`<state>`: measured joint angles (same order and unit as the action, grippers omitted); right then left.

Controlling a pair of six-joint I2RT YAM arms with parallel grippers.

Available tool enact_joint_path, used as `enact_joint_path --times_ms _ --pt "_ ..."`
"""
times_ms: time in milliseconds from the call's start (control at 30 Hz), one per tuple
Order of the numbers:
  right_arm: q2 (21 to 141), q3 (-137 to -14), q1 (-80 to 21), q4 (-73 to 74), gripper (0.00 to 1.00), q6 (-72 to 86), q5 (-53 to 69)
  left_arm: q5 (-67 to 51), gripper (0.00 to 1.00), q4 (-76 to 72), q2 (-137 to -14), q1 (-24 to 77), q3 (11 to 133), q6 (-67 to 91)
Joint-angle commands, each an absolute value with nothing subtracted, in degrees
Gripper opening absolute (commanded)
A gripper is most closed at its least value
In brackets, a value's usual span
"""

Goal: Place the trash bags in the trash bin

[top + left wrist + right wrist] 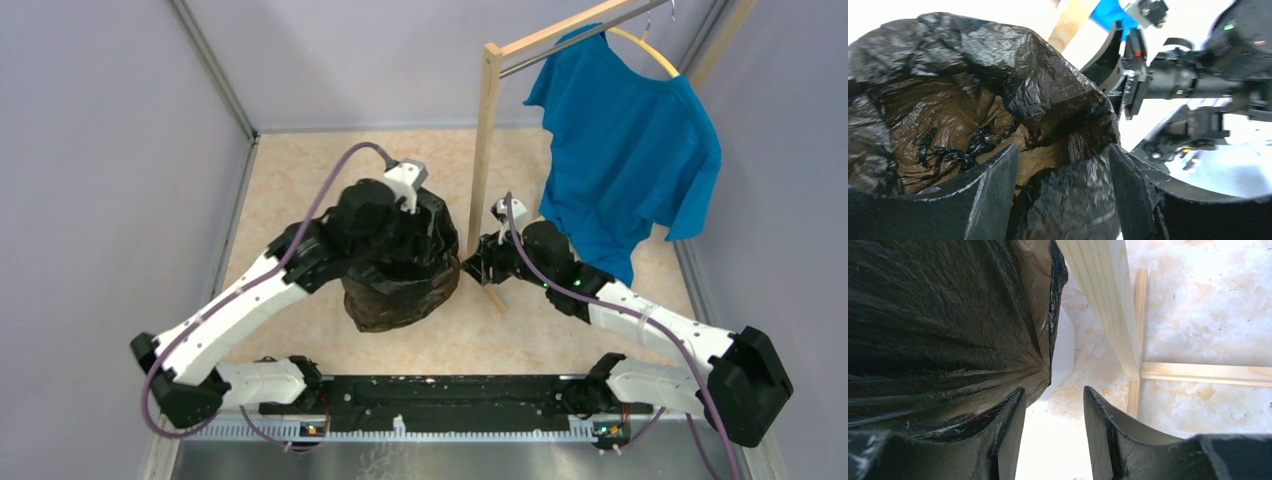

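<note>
The trash bags (398, 270) are one big black sheet draped over the mouth of the trash bin (1066, 347). The bin is almost wholly hidden. Only a flat white facet shows just beyond the right jaws, beside the bag's hanging skirt.

The left jaws stand spread above the bag's open mouth. Their dark padded fingers (990, 192) sit either side of a fold of plastic that fills the gap, and they do not appear to pinch it. From that pose, the left arm (250, 295) seems placed to push slack film down into the bin's hollow, which lies ahead of the jaws as a brownish well.

The right jaws are likewise parted, with nothing held between them. The bag's outer wall hangs just beside the outside of one of their fingers (1008, 435). That placement probably serves to steady the bin, or to catch the film's rim on the side facing the wooden rack (1103, 295). The rack's pale grained post stands just beyond these jaws, close to the bin, on the speckled tabletop (1193, 305).

The film is thin, glossy and finely crinkled, black where doubled and brown where light passes through. Near the right jaws it gathers into radiating pleats. Such plastic will likely spring back and slip, and much of it is not yet inside. A blue shirt (630, 150) hangs on the rack, well apart from both jaws.
</note>
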<state>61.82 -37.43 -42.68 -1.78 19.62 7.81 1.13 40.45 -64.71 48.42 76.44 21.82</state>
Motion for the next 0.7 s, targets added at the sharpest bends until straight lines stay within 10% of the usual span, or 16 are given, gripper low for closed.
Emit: enact_joint_path --times_ms 0,667 --pt "60.2 -38.0 -43.4 -1.5 0.47 19.3 7.5 22.0 0.73 45.9 -71.8 50.2 79.7 20.4" --pt "59.8 -37.7 -43.4 -1.6 0.47 21.7 9.0 7.0 0.96 30.4 -72.1 42.7 62.4 21.1"
